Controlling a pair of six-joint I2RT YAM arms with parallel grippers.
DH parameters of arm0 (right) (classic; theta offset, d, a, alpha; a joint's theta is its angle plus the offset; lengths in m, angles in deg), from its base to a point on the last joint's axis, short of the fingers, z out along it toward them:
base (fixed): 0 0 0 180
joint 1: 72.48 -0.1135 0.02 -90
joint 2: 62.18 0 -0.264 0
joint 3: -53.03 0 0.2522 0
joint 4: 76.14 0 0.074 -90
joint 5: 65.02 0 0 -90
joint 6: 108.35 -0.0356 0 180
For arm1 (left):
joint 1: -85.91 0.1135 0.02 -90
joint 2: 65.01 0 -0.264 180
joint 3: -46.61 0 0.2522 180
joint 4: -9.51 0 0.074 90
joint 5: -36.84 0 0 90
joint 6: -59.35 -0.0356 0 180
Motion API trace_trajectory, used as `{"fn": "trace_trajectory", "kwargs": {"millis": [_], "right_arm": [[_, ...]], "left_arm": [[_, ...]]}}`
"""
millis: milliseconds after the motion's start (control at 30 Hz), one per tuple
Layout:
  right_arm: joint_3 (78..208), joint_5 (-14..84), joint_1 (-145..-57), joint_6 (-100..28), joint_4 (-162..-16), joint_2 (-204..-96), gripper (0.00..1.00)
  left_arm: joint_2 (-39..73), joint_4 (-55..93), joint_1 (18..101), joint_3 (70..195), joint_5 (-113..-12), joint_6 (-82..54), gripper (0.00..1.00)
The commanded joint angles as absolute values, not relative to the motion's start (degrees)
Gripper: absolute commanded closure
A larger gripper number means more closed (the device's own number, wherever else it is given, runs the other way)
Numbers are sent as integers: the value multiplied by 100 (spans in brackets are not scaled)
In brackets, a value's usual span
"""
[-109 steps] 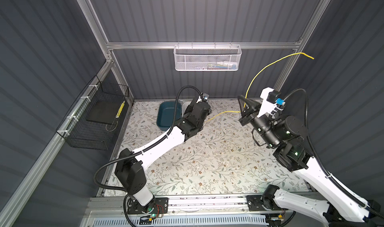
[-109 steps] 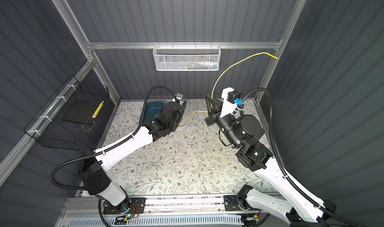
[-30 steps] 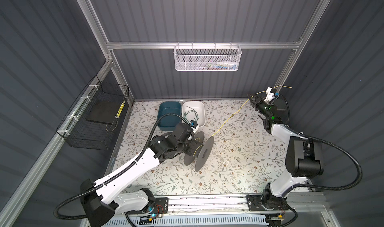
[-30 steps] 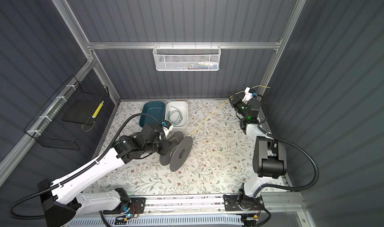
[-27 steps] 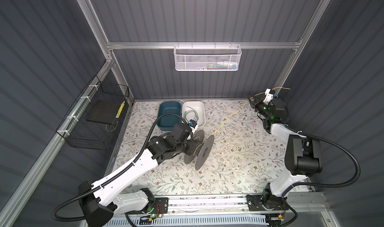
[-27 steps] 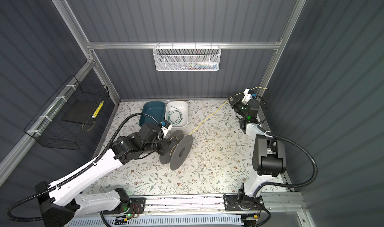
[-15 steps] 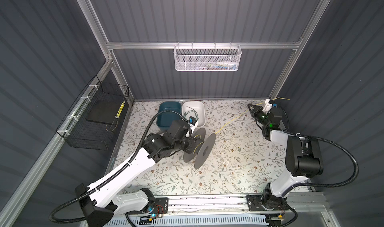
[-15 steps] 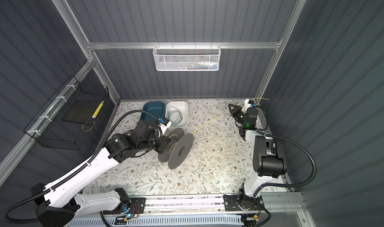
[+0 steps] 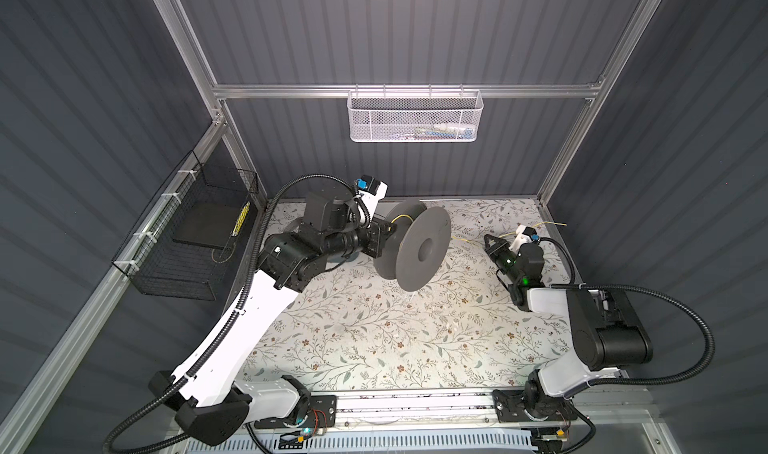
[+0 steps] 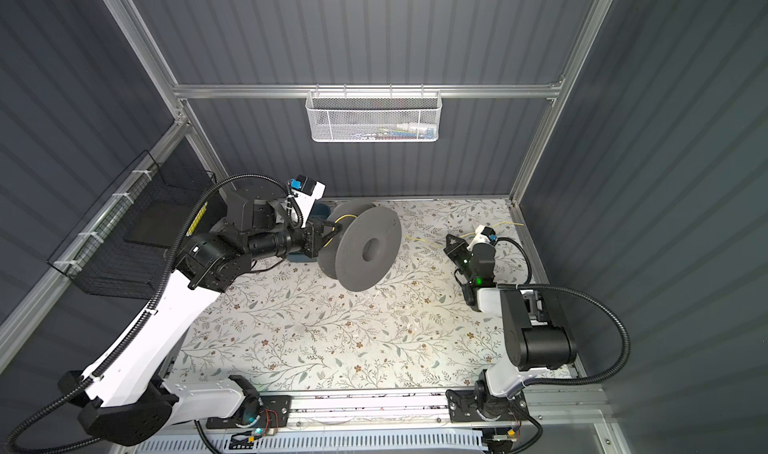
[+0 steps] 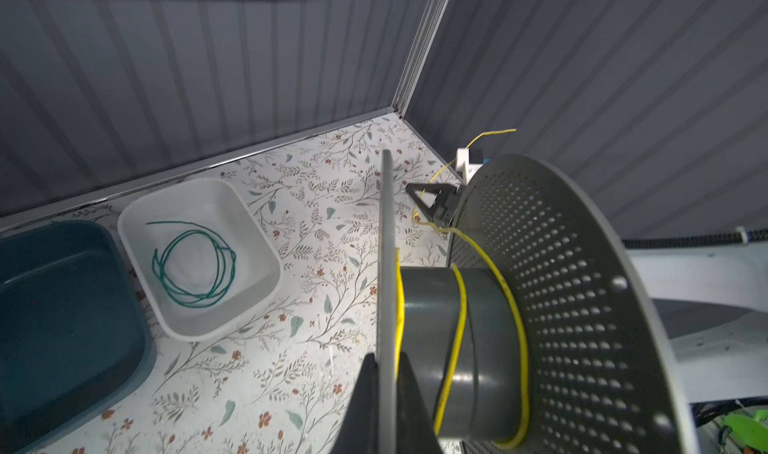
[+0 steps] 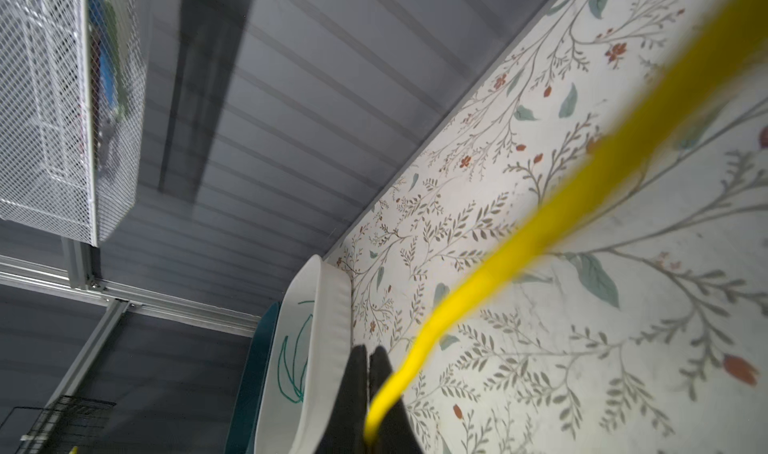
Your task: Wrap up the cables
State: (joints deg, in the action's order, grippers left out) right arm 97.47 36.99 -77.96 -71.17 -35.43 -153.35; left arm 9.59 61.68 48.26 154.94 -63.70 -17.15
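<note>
While the left gripper (image 11: pixel 385 371) clamps the spool (image 9: pixel 415 231), the right gripper (image 12: pixel 368 362) pinches the yellow cable (image 11: pixel 457 306). The green cable (image 11: pixel 193 264) lies in a tray (image 11: pixel 249 219).

I'm working in a robotics lab cell — a built test booth, not a home; grey ribbed wall panels (image 9: pixel 374 27) sit in an aluminium frame (image 9: pixel 407 91); the left arm (image 9: pixel 249 314) and right arm (image 9: pixel 602 331) are mounted on a front rail (image 9: pixel 415 402); a floral mat (image 9: pixel 374 327) covers the bench — a white mesh basket (image 9: pixel 415 119) and a black wire basket (image 9: pixel 183 256) hang on the walls.

Bright yellow thin wire (image 12: pixel 478 287) rings a grey perforated plastic spool (image 11: pixel 582 306); dark green thin wire (image 11: pixel 224 264) lies in a white tray (image 11: pixel 259 244) on floral tabletop (image 9: pixel 374 327).
</note>
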Motion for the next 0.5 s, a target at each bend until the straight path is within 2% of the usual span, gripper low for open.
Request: {"fn": "trace_trajectory", "kwargs": {"millis": [0,133,467], "right_arm": [[9483,3144,-8312,-6726,-3366,-15055,100],[9204,2751,-9034,-6554,-3333,-14813,100],[9258,1981,-10819,-5711,-4323,-13427,100]], "left_arm": [[961,4778,4998,15682,-6322,-1185,100],[1093,4138,5119,15593,-5800,-799,100],[1801,3156,5128,15099,-3213,-1019,100]]}}
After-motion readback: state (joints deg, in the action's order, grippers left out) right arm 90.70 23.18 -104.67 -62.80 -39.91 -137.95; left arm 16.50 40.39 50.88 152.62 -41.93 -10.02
